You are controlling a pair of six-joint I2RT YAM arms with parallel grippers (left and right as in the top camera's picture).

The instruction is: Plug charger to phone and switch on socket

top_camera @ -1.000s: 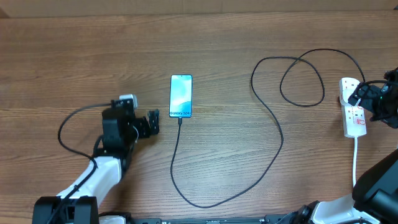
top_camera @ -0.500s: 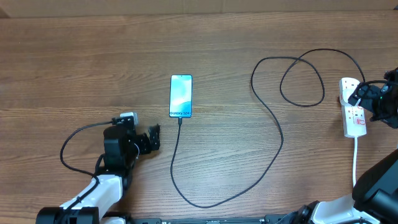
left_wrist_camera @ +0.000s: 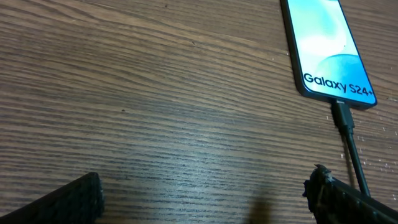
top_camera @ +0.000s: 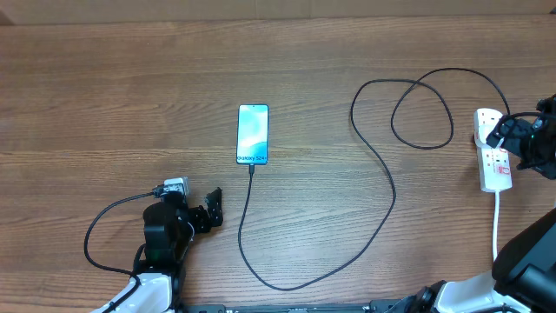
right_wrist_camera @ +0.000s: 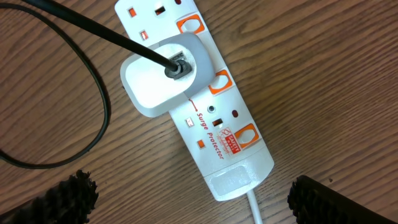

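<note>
The left gripper [top_camera: 215, 207] has been drawn nearer, jaws apart, the charger [top_camera: 382, 217] seemingly seated in the phone [top_camera: 253, 134]; the right gripper [right_wrist_camera: 199, 199] is held apart over the socket [right_wrist_camera: 217, 134] for switching.

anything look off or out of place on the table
Nothing stands out. The thin black charger cable runs in loose loops from the white adapter in the white power strip to the teal-screened smartphone, its connector apparently seated; nothing looks damaged.

Teal phone [top_camera: 253, 133], blk charger [left_wrist_camera: 344, 118], white/orange socket [right_wrist_camera: 214, 134].
</note>
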